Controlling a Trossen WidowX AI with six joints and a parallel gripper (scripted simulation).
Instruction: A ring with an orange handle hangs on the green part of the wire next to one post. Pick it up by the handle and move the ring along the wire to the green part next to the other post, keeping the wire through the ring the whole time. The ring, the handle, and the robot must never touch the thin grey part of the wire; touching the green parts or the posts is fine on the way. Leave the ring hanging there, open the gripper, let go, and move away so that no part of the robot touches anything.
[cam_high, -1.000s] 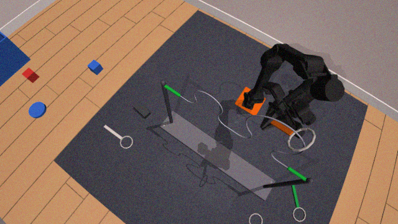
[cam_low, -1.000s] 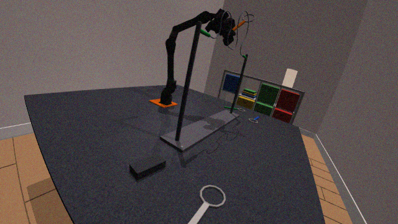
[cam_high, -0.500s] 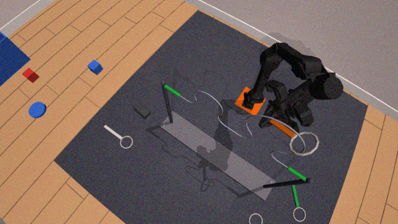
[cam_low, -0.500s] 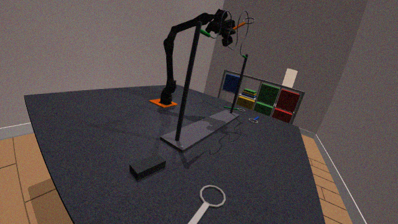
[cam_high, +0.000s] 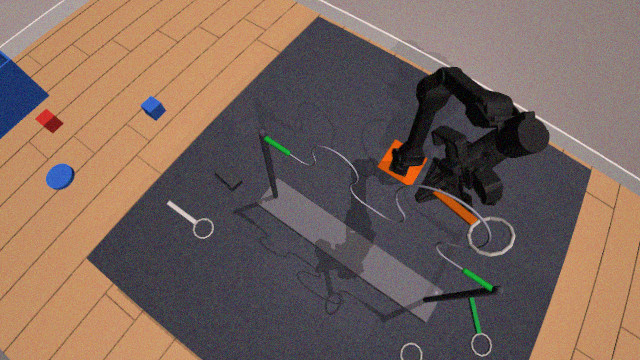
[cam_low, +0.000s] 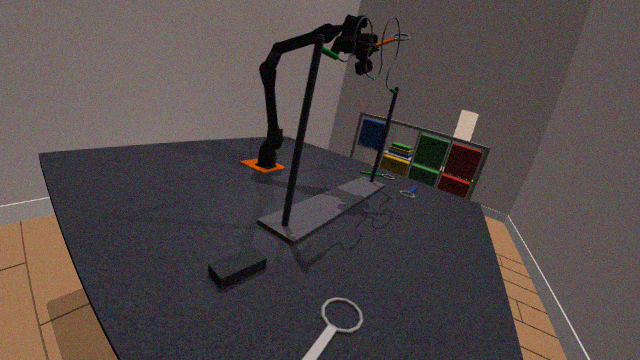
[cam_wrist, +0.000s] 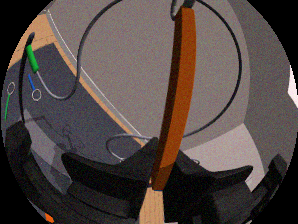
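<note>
My gripper (cam_high: 436, 194) (cam_low: 372, 46) (cam_wrist: 159, 141) is shut on the orange handle (cam_high: 455, 207) (cam_low: 385, 42) (cam_wrist: 182, 90), high above the mat. The pale ring (cam_high: 492, 254) (cam_low: 409, 37) is at the handle's far end, around the last large bend of the grey wire (cam_high: 340, 152) towards the right-hand post (cam_high: 455, 295) (cam_low: 384, 135). The wire appears to run through the ring; whether they touch I cannot tell. One green part (cam_high: 477, 279) (cam_low: 393, 90) (cam_wrist: 32, 58) is beside that post. The other green part (cam_high: 277, 145) (cam_low: 330, 53) is beside the opposite post (cam_high: 269, 165) (cam_low: 302, 130).
The wire's large arch passes close to my fingers. The posts stand on a grey base plate (cam_high: 310, 215) (cam_low: 325, 210). A white-handled ring (cam_high: 182, 212) (cam_low: 320, 342), a green-handled ring (cam_high: 475, 315) (cam_low: 370, 173) and a black block (cam_high: 228, 181) (cam_low: 237, 267) lie on the mat.
</note>
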